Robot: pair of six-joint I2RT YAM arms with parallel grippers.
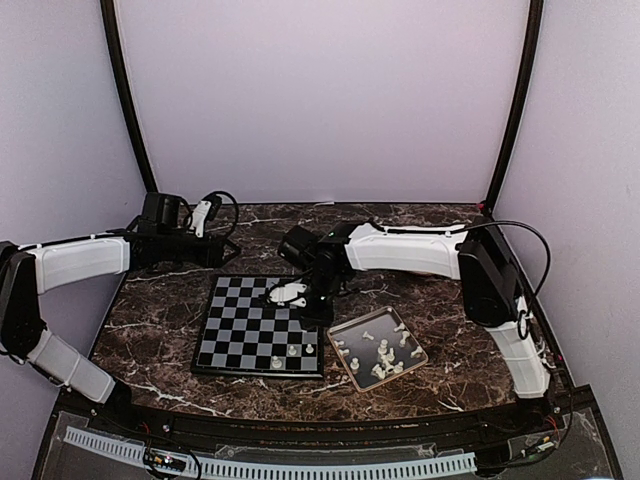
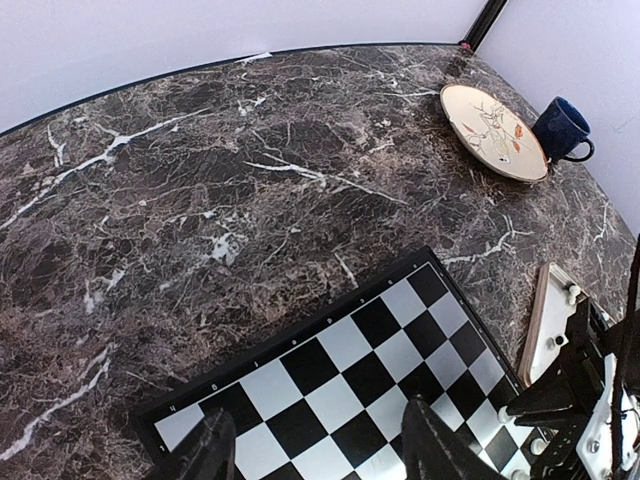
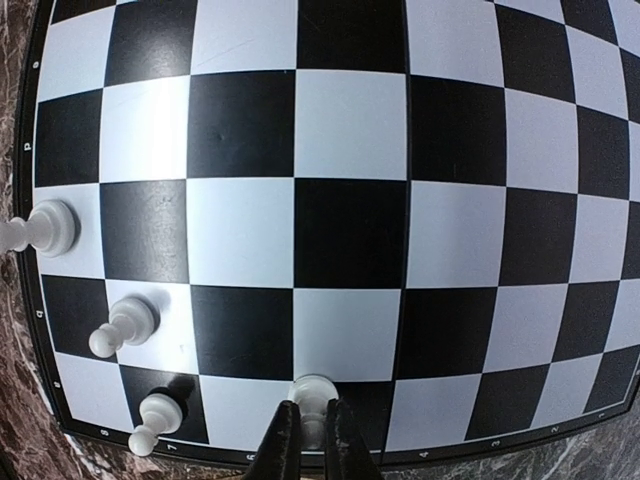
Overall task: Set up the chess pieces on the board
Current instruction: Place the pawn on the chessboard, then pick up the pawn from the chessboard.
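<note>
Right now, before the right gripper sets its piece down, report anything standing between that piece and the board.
Nothing visible does. The right gripper is shut on a chess piece over bare squares near the edge of the board. The three placed pieces stand off to one side.

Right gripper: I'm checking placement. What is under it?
A white chess piece pinched in the right gripper, above the board's edge row. The fingers hide its upper part.
</note>
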